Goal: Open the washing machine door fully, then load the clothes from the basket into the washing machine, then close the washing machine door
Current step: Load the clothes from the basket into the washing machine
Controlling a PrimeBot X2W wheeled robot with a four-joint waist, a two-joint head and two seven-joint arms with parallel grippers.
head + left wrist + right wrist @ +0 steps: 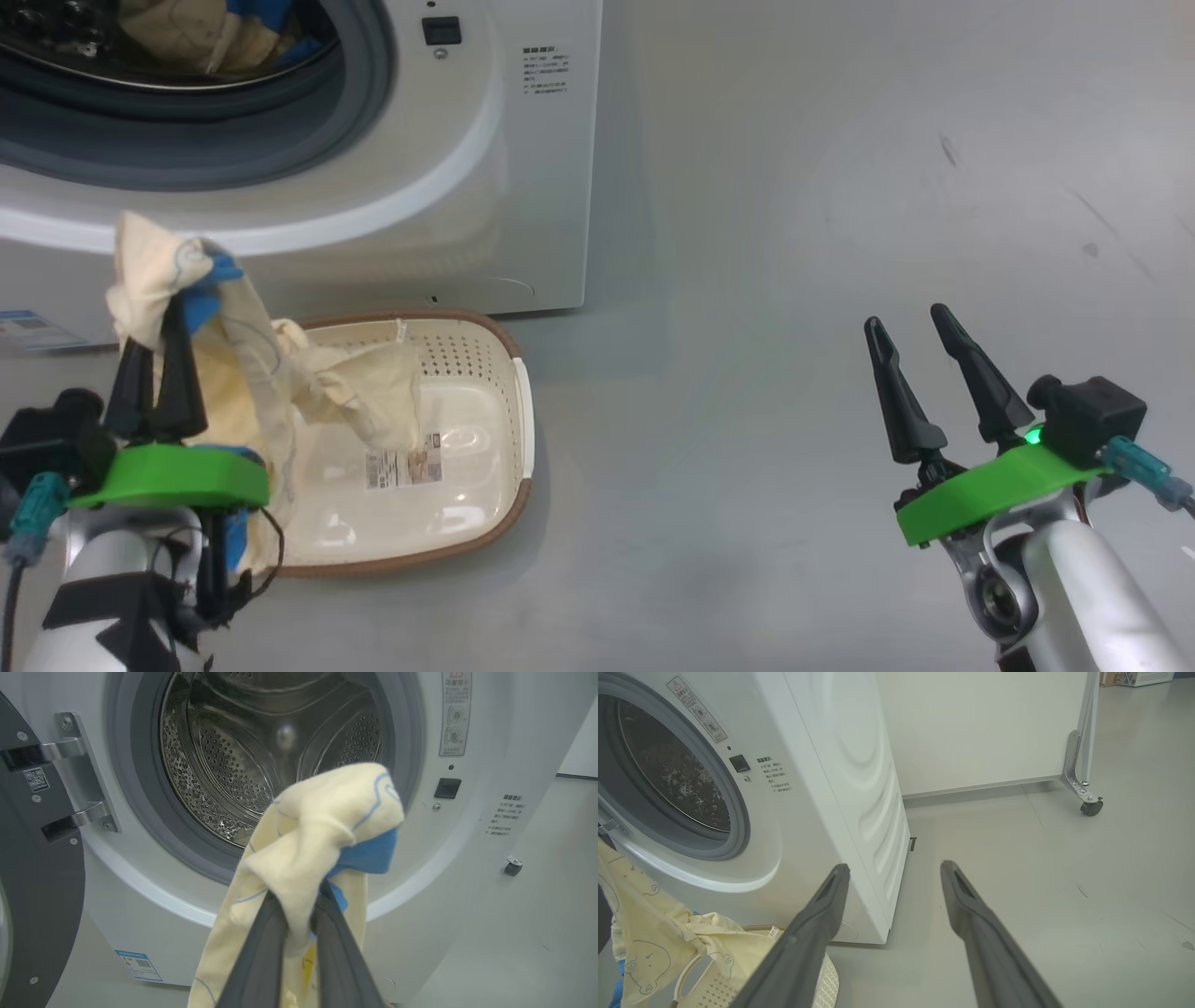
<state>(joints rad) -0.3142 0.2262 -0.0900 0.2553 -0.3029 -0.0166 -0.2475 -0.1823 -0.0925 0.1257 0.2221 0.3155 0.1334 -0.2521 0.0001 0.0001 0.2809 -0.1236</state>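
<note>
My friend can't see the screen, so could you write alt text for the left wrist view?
The left gripper is shut on a cream-yellow, blue-trimmed garment, holding it up before the open steel drum of the washing machine. The machine's dark door stands swung open at the left edge.

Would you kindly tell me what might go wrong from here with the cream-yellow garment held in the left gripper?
The left gripper pinches the soft cream-yellow garment with a blue cuff by one bunched end, so it may slip free.
Its tail trails over the cream perforated plastic basket and could snag the brown rim.
Trailing cloth might end up lying across the grey rubber seal.
</note>
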